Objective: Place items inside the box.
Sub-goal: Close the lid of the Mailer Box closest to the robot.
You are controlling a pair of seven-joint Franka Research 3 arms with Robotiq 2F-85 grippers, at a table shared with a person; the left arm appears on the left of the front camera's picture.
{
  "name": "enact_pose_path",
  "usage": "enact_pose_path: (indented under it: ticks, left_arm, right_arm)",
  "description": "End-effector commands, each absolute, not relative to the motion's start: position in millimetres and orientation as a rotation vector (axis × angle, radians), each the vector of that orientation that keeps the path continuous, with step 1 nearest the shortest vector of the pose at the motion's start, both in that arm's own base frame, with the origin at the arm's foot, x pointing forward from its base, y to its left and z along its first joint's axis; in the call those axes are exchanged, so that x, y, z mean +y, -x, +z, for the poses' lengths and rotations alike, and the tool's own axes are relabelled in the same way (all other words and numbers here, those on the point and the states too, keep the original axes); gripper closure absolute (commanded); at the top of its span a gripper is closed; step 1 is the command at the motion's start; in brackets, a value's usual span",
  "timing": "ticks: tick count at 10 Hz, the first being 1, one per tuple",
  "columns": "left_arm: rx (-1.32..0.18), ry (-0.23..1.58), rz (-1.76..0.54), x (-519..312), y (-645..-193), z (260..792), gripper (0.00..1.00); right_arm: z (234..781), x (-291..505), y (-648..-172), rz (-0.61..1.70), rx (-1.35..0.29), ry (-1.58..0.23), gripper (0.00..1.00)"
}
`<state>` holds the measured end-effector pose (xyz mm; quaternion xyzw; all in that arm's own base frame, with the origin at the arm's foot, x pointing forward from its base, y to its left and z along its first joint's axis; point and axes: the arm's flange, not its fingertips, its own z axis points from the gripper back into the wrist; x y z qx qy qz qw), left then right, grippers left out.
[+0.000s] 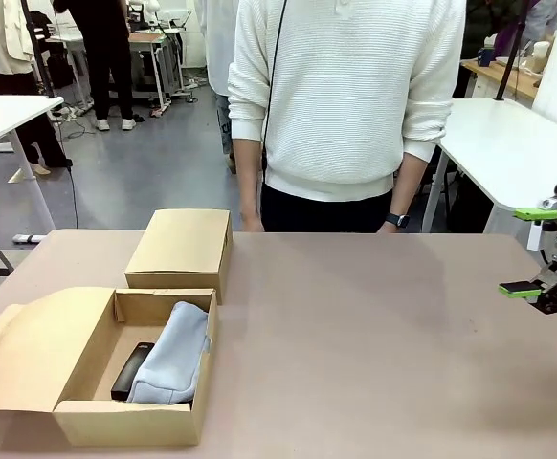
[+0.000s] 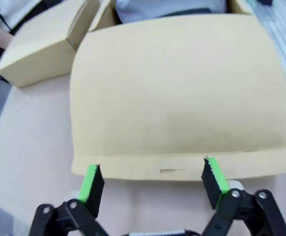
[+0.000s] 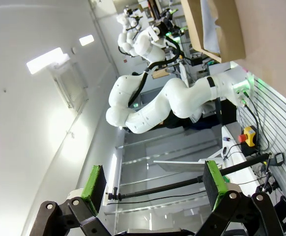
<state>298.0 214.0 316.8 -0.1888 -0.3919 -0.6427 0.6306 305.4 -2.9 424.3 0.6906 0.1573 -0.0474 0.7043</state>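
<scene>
Cardboard is stiff but light, so the lid (image 2: 182, 93) under the empty, spread left gripper (image 2: 154, 182) is best taken at its near edge. The box (image 1: 106, 421) (pouch (image 1: 173, 356) and stapler (image 1: 132, 371) inside) sits front-left, beside it bare table (image 1: 374, 335); the right gripper (image 1: 532, 251) hangs open, empty, far right.

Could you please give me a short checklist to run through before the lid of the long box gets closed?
1. Pouch inside the long box: ok.
2. Black item beside the pouch, inside the box: ok.
3. Lid flap free, nothing resting on it: ok.
4. Left pincer open, empty, facing the flap's edge: ok.
5. Right pincer open, empty, far from the box: ok.
6. Person's hand at the table's far edge, away from the box: ok.
</scene>
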Motion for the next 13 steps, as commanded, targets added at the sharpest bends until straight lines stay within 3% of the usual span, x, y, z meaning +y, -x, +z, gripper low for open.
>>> enact_pose_path:
  ticks: [1,6,11,13]
  left_arm:
    - [-0.915,0.434,-1.587,211,-270,275,0.0]
    - [-0.841,0.413,-1.642,229,-239,257,0.0]
    - [-0.924,0.398,-1.586,284,-252,257,0.0]
    - [-0.877,0.385,-1.579,292,-262,253,0.0]
  right_arm:
    - [430,-2,-306,-0.122,0.359,-1.551,0.0]
    - [430,-2,-306,-0.122,0.359,-1.551,0.0]
    - [430,-2,-306,-0.122,0.359,-1.551,0.0]
    - [430,-2,-306,-0.122,0.359,-1.551,0.0]
